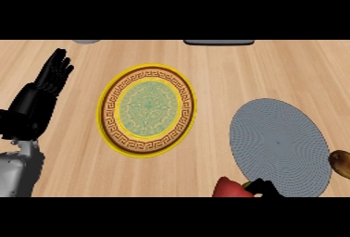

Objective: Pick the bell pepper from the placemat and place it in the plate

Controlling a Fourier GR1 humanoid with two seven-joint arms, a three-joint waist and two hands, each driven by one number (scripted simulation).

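1. The bench (226, 60) is pale wood with straight plank grain running up and down the view.
2. The plate (147, 110) is the landmark: a round dish with a glossy yellow rim, a brown band of angular key pattern and a pale green ornamented centre. Nothing lies on it.
3. To the right of the plate, apart from it, lies the placemat (279, 146), a flat grey oval with a fine woven, ringed texture.
4. The bell pepper (231, 189) is off the placemat's lower left edge, below and to the right of the plate, at the view's bottom edge. It is red, smooth and rounded, with a green stem at its right side.
5. The right robot hand (265, 187) shows only as black fingers at the pepper's stem side; whether they are clamped on it I cannot tell.
6. The left robot hand (41, 95) rests left of the plate, black fingers straight and pointing up, holding nothing, on a grey forearm.
7. A brown rounded object (340, 163) sits at the placemat's right edge, cut by the frame.
8. Beyond the plate, a dark flat object (219, 42) and a grey rounded one (87, 41) touch the top edge.
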